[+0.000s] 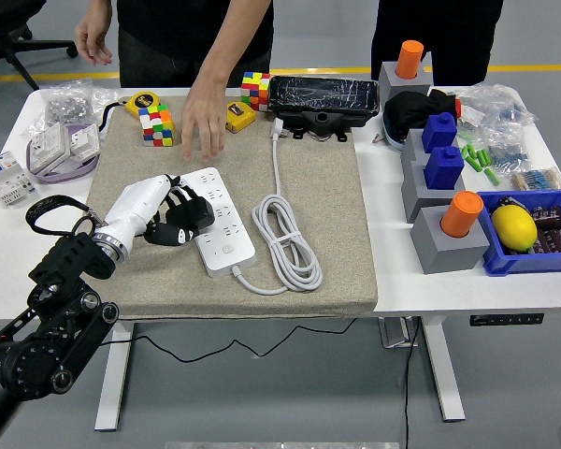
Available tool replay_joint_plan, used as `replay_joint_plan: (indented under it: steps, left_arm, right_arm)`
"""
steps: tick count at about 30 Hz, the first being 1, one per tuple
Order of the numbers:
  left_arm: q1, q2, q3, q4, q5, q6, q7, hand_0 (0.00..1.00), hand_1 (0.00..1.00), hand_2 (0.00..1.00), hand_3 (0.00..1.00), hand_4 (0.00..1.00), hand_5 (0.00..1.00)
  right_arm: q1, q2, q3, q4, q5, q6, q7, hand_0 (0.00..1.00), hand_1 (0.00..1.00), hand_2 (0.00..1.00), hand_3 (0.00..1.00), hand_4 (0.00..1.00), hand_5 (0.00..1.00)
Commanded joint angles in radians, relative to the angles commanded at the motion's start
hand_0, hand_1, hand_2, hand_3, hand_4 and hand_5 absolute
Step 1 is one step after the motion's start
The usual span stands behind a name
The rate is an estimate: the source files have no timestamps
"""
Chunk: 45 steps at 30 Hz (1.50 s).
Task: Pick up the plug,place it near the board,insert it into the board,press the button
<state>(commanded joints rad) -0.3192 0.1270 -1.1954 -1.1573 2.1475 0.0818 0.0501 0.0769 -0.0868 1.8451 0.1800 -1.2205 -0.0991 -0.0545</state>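
**Left hand at the power strip, person reaching in**

I am resting my left hand (173, 217) at the left side of the white power strip (220, 228), which is lying on the grey mat (168, 271) in the near left part of the table (430, 281). My black fingers (189, 211) are curling in over the strip's left edge, bunched together, not spread. I cannot tell whether they are gripping the plug or just pressing on the strip; the plug itself is not showing clearly under them. The strip's white cable (285, 238) is lying coiled just right of it, running far toward the black case (323, 101).

A person standing at the far side is reaching down with one hand (204, 126), palm down and fingers spread over the mat, just far of the strip and near the colour cube (155, 124) and the yellow tape measure (237, 116). Their other hand (93, 42) is hanging off the table at far left.

On the right, grey blocks with orange cylinders (464, 213) and blue pieces (443, 166) are standing, and a lemon (514, 227) is sitting in the blue bin (491, 262).
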Motion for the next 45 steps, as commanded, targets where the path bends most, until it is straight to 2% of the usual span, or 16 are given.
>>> replay_joint_plan:
  steps: [8,37,45]
  left_arm:
    - [-0.019,-0.002,-0.013,0.037,0.005,0.008,-0.010,0.233,0.303,0.399,0.541,0.757,0.002]
    - [-0.022,0.009,0.003,0.033,0.023,-0.024,-0.011,0.243,0.332,0.403,0.541,0.761,0.002]
    - [-0.038,0.019,0.011,0.043,0.019,-0.014,-0.019,0.248,0.344,0.409,0.542,0.763,0.002]
  right_arm:
    - [0.004,0.000,0.000,0.000,0.003,0.000,0.001,0.786,0.736,0.729,0.756,0.998,0.980]
    - [0.006,-0.001,0.002,0.000,0.004,0.000,0.002,0.786,0.736,0.726,0.755,0.998,0.980]
    - [0.009,-0.002,0.002,0.000,0.003,0.000,0.001,0.786,0.736,0.725,0.754,0.998,0.980]
